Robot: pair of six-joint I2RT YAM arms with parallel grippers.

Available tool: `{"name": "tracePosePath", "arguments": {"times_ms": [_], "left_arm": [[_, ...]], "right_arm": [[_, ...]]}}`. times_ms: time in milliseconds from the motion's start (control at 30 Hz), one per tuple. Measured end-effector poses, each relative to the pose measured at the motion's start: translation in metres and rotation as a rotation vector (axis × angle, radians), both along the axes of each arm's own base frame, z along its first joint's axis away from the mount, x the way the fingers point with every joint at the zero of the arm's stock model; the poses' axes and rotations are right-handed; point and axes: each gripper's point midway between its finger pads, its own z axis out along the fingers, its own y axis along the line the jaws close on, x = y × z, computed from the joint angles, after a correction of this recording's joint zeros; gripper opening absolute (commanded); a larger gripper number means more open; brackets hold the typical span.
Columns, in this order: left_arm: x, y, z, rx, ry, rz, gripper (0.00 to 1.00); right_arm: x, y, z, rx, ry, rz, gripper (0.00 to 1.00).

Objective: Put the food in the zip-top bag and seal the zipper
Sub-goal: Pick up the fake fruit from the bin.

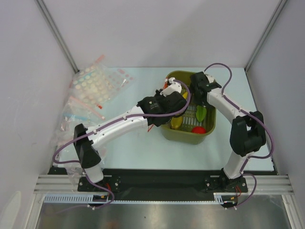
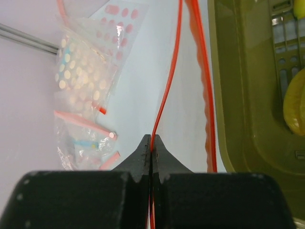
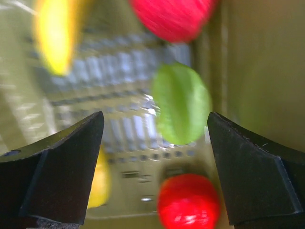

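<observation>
My left gripper (image 2: 151,140) is shut on the thin orange-red zipper (image 2: 167,86) of the zip-top bag (image 2: 189,119). The bag's other lip (image 2: 204,81) runs beside the basket wall. From above, the left gripper (image 1: 167,90) sits at the basket's left rim. My right gripper (image 3: 156,129) stands open inside the basket, above the food: a green piece (image 3: 182,102), a red fruit (image 3: 188,202) below it, another red fruit (image 3: 172,15) and a yellow banana (image 3: 55,36). Nothing lies between its fingers. In the top view the green piece (image 1: 201,112), a red fruit (image 1: 198,130) and the banana (image 1: 176,122) show.
The olive-green basket (image 1: 190,137) stands mid-table, and its wall (image 2: 248,95) is close on the right of the left gripper. Other clear bags with pale dots and pink strips (image 1: 95,88) lie at the back left by the wall (image 2: 81,71).
</observation>
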Motion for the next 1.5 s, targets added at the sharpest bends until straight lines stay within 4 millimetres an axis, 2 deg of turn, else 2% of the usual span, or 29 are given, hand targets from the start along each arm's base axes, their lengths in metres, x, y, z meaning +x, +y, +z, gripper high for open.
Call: {"name": "tracePosePath", "arguments": {"times_ms": [100,233,333,367,433,467,533,567,600,733,900,1067,1267,1367,1500], "left_arm": [[-0.001,-0.005,-0.007,-0.014,0.023,-0.02,0.0],[-0.005,-0.012,-0.029,-0.019,0.075,-0.057,0.0],[-0.008,-0.016,-0.037,-0.031,0.103,-0.076,0.0],[-0.008,-0.018,-0.037,-0.039,0.106,-0.081,0.0],[-0.007,-0.022,-0.037,-0.058,0.107,-0.087,0.0],[-0.007,-0.024,-0.037,-0.064,0.108,-0.09,0.0],[-0.008,-0.026,-0.038,-0.083,0.11,-0.093,0.0],[-0.008,-0.027,-0.039,-0.089,0.112,-0.092,0.0],[-0.009,-0.027,-0.041,-0.095,0.117,-0.093,0.0],[-0.013,-0.029,-0.046,-0.126,0.135,-0.108,0.0],[-0.023,-0.026,-0.051,-0.183,0.142,-0.147,0.0],[-0.033,-0.023,-0.05,-0.256,0.138,-0.194,0.0],[-0.042,-0.025,-0.043,-0.376,0.139,-0.257,0.0],[-0.043,-0.029,-0.039,-0.436,0.142,-0.278,0.0],[-0.039,-0.032,-0.038,-0.483,0.16,-0.286,0.0]], "right_arm": [[-0.019,-0.015,-0.026,-0.045,0.078,-0.016,0.95],[-0.036,-0.026,-0.054,-0.095,0.158,-0.015,0.95],[-0.038,-0.029,-0.073,-0.125,0.203,-0.002,0.84],[-0.038,-0.029,-0.081,-0.132,0.218,0.002,0.75],[-0.037,-0.029,-0.087,-0.137,0.227,0.011,0.62],[-0.034,-0.029,-0.084,-0.134,0.212,0.016,0.5],[-0.034,-0.028,-0.079,-0.126,0.201,0.033,0.36],[-0.035,-0.026,-0.076,-0.111,0.194,0.045,0.24],[-0.036,-0.024,-0.073,-0.099,0.19,0.051,0.21],[-0.037,-0.011,-0.043,-0.011,0.129,0.089,0.17],[-0.038,0.011,0.018,0.128,-0.018,0.177,0.17],[-0.048,0.039,0.08,0.294,-0.16,0.299,0.17],[-0.068,0.075,0.147,0.52,-0.305,0.455,0.15],[-0.08,0.092,0.17,0.605,-0.342,0.523,0.15],[-0.107,0.119,0.2,0.713,-0.378,0.642,0.15]]}}
